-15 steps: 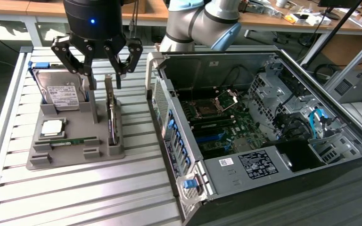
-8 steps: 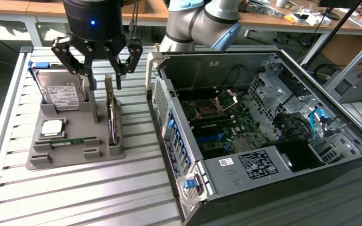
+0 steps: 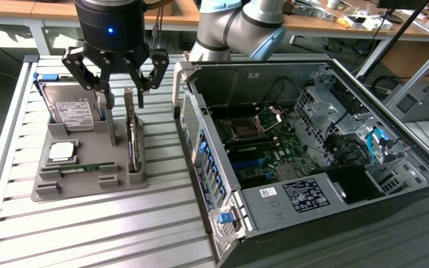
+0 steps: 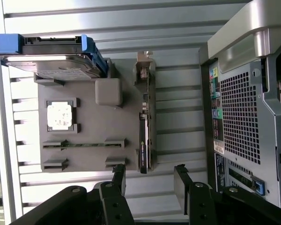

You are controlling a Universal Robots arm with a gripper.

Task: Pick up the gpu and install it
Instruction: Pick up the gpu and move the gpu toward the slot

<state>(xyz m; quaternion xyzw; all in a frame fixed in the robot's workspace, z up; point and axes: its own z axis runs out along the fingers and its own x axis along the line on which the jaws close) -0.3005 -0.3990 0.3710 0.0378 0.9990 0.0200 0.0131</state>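
**Exterior view.** The hand (image 3: 123,99) hangs in the upper left of the exterior view. Its fingers are spread wide and hold nothing. The gpu (image 3: 131,142) stands on its long edge in a grey holder (image 3: 87,190) on the slatted table (image 3: 87,240), directly under the fingertips. No contact is visible between the hand and the card. In the same holder, a hard drive (image 3: 73,109) leans at the back, with a processor (image 3: 62,151) and a RAM stick (image 3: 87,166) lying in front of it. A grey post (image 3: 110,125) rises just beside the card. The open computer case (image 3: 296,139) takes up the exterior view's right.

**Wrist view.** The gpu (image 4: 144,136) is seen edge-on, a thin dark strip with its silver bracket at the end farther from the hand (image 4: 149,183). The card's line runs roughly toward the gap between the fingers (image 4: 118,182). The computer case (image 4: 243,108) lies near, to one side of the card.

**Risks (judgement).**
- The card is narrow. A small sideways offset would put a fingertip on its top edge, tipping or flexing it.
- A finger could catch the post or the holder wall.
- If the card sits tight in its slot, the holder may lift with it.
- An end-biased grip would let the card pivot.
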